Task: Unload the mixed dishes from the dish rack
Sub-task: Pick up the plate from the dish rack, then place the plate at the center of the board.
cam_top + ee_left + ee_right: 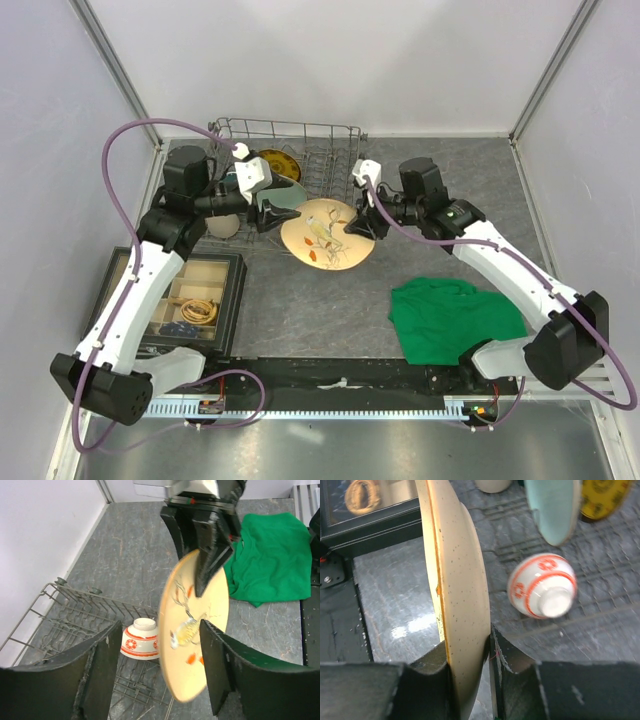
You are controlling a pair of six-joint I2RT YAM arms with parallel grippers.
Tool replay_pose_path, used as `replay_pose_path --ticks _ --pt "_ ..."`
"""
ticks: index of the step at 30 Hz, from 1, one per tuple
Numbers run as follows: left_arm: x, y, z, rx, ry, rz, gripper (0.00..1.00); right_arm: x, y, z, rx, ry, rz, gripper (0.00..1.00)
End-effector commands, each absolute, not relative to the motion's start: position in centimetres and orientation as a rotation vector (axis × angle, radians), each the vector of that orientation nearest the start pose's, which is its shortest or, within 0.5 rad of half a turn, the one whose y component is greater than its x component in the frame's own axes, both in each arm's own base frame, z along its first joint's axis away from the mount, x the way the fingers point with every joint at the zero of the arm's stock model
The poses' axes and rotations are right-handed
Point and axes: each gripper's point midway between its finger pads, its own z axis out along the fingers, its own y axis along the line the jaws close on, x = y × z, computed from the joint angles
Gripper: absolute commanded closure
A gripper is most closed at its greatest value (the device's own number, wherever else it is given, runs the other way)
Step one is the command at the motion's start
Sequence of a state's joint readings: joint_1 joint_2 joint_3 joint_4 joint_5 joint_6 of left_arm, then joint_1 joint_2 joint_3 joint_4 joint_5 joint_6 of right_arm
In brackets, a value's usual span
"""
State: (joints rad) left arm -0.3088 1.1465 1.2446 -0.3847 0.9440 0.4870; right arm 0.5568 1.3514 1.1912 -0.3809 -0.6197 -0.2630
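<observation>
A cream plate (322, 235) with a painted pattern is held in the air just in front of the dish rack (300, 135). My right gripper (467, 650) is shut on its rim (462, 580). My left gripper (157, 665) is open, with its fingers on either side of the plate's (200, 630) opposite edge and a wide gap beside the left finger. Inside the rack are a red-and-white bowl (142, 639) lying upside down, a mint-green plate (552, 507) and a yellow-patterned plate (602, 497). A beige cup (222, 225) stands at the rack's left end.
A green cloth (450, 315) lies crumpled on the table at the front right. A black-framed compartment tray (190, 300) with small items sits at the front left. Light walls close in the table on three sides.
</observation>
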Motion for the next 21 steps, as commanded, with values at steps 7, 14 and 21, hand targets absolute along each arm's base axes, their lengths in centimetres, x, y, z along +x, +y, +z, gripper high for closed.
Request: replay_pose_path --ticks 7,14,21 --pt "26.3 -21.0 36.9 1.17 1.286 -0.682 0.23 35.1 23.4 32.2 -0.783 1.647 0.824 1.0" --pt "26.1 -20.7 34.6 1.189 1.342 -0.693 0.22 39.1 19.1 32.1 -0.564 1.718 0.898 1.0" --pt "26.3 -20.6 33.1 1.191 1.379 -0.707 0.22 43.4 12.9 31.0 -0.341 1.76 0.94 1.0"
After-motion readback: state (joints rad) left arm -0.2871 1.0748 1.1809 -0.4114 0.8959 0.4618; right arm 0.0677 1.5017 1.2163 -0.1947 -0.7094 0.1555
